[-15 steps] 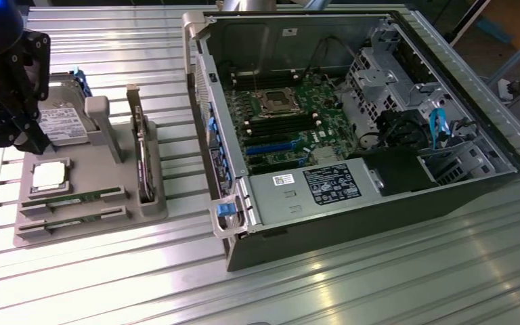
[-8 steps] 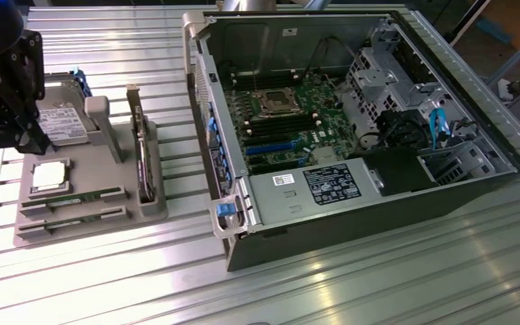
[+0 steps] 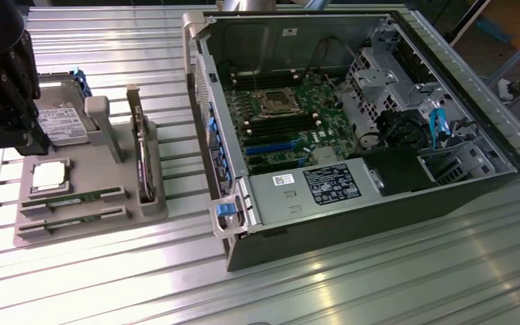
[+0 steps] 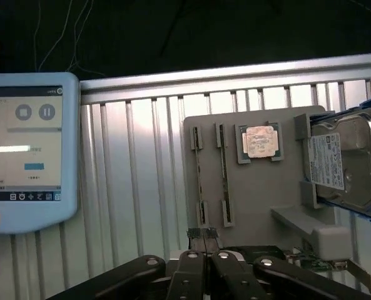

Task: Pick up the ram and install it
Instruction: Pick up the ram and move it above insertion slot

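- Gripper [image 4: 204, 234]: fingers pressed together, gripping nothing, poised over the grey tray [image 4: 266, 200].
- Ram [image 4: 199, 178] and second ram stick [image 4: 223, 165] lie in tray slots, untouched.

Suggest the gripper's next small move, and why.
Probably open up first: the black gripper is shut and empty beside the grey moulded tray, where both thin green ram sticks lie untouched in their slots.
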Controlling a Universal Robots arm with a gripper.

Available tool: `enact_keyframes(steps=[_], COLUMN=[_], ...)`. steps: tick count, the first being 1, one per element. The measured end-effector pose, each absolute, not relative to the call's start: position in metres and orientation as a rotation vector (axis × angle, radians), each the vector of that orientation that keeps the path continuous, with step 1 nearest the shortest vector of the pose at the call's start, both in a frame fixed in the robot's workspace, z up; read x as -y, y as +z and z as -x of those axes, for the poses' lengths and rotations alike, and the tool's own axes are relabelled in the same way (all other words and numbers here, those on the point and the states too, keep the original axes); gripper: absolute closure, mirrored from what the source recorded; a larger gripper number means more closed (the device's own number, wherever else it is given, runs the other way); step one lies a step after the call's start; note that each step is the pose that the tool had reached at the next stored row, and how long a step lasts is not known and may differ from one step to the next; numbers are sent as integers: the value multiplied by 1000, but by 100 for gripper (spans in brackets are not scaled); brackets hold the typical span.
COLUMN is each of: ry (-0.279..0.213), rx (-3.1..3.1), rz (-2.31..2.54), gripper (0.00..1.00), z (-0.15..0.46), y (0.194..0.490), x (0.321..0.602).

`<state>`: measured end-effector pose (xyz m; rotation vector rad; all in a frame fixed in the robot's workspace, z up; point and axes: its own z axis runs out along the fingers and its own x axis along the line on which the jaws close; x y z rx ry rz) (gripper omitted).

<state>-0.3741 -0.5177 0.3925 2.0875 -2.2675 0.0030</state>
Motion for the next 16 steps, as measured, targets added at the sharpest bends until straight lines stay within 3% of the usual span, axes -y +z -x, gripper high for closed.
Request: enact_keyframes(steps=[16], ry=[6], rx=[2201], rz=[-2158], gripper=[89], z=[374], y=[392], x=[518])
